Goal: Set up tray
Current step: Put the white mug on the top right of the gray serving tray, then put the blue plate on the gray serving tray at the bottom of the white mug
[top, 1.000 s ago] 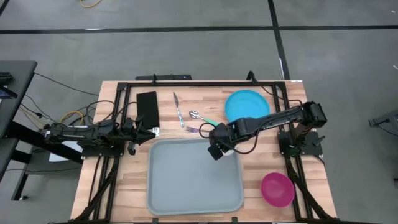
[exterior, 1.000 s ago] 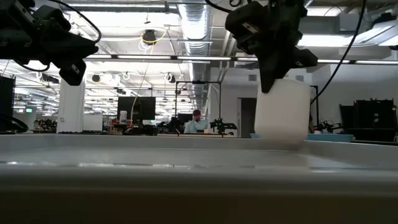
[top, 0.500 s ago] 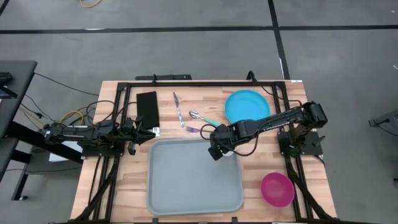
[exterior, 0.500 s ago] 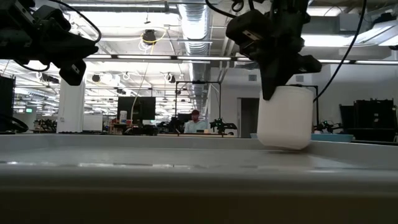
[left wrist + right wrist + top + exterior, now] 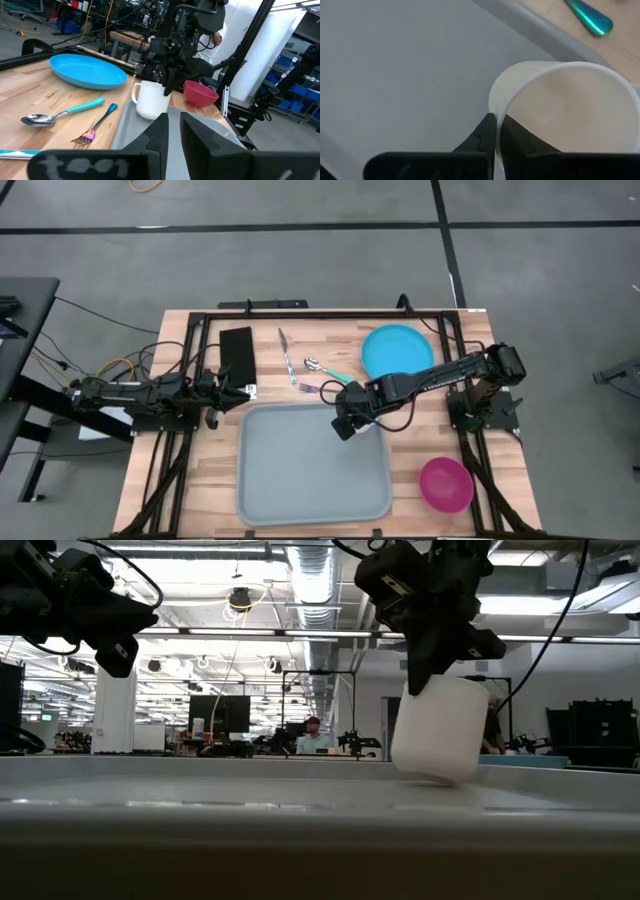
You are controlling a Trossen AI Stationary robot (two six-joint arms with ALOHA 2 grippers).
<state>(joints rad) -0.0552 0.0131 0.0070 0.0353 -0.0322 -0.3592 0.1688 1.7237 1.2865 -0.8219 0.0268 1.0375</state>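
The large grey-blue tray (image 5: 300, 480) lies flat on the wooden table. A white mug (image 5: 437, 730) stands tilted in the tray's far right corner; the left wrist view shows the mug (image 5: 152, 100) with its handle. My right gripper (image 5: 350, 418) is above the mug and shut on its rim. My left gripper (image 5: 238, 393) waits with its fingers shut at the table's left, beside the black napkin (image 5: 238, 354), touching nothing. My right gripper (image 5: 496, 120) pinches the mug's rim (image 5: 504, 102), one finger inside the mug and one outside its wall. The fingers come from above, pointing down. The mug hangs tilted below them, its base low over the tray floor; whether the base touches the tray I cannot tell.
Beyond the tray's far edge lie a knife (image 5: 287, 355), a spoon (image 5: 325, 368) and a fork (image 5: 315, 389). A round blue plate (image 5: 397, 348) sits at the far right and a pink bowl (image 5: 446, 484) at the near right. A black frame rings the table.
My right gripper has lowered the mug into the tray's far right corner, then shifted a little toward the table's left. The mug, upright a second ago, now tips, its base swung leftward. The gripper has stayed shut on the rim.
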